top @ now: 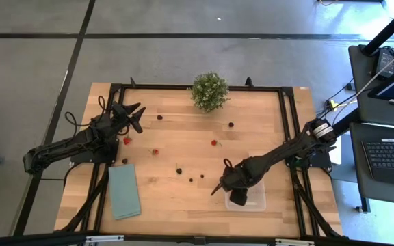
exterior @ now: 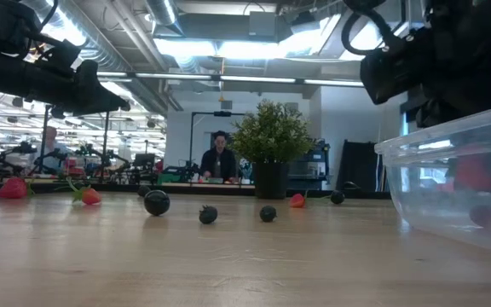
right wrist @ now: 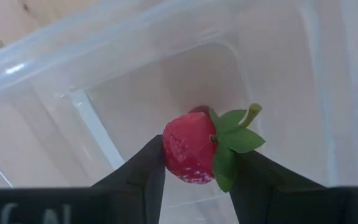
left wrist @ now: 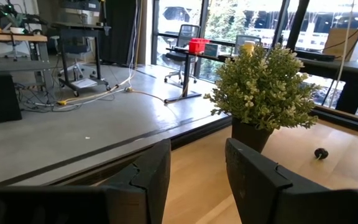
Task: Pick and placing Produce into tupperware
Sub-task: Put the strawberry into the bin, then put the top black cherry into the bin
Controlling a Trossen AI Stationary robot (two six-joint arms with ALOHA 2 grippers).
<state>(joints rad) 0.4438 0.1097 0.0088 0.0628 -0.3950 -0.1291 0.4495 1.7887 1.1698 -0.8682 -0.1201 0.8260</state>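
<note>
The right gripper (right wrist: pixel 196 165) hangs over the clear container (top: pixel 254 201) at the near right of the desk (top: pixel 252 147), its fingers (right wrist: pixel 143 171) closed on a red strawberry (right wrist: pixel 190 147). The strawberry lies crosswise between the fingers, its long axis running from one finger to the other, with the green leaf cap (right wrist: pixel 232 140) and stem against one finger and the red tip against the other. It is held above the container's floor, inside the walls. A teal cloth (top: pixel 124 191) lies flat at the near left. Small dark berries (top: pixel 179 170) and red berries (top: pixel 155 152) are scattered across the middle of the desk, well apart from the container. The left gripper (top: pixel 137 117) hovers over the far left of the desk, its fingers (left wrist: pixel 148 180) parted and empty. A potted plant (top: pixel 209 91) stands at the far edge.
</note>
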